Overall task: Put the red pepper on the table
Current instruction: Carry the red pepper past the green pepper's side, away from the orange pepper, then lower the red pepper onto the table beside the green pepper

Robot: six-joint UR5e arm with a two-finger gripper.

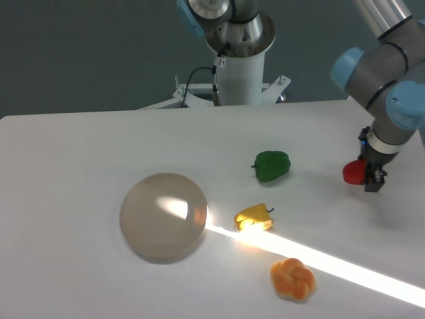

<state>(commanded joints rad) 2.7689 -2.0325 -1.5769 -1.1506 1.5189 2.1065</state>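
Observation:
The red pepper (pixel 353 173) is small, glossy and bright red, held at the right side of the white table (pixel 73 153). My gripper (pixel 364 177) is shut on it; one dark finger (pixel 372 179) shows on the pepper's right side. The pepper appears to hang a little above the tabletop, to the right of the green pepper (pixel 271 165). Whether it touches the table I cannot tell.
A round grey-beige translucent disc (pixel 163 215) lies left of centre. A yellow pepper (pixel 254 217) lies in a bright streak of light. An orange-brown knotted bread roll sits near the front. The robot base (pixel 239 56) stands at the back edge.

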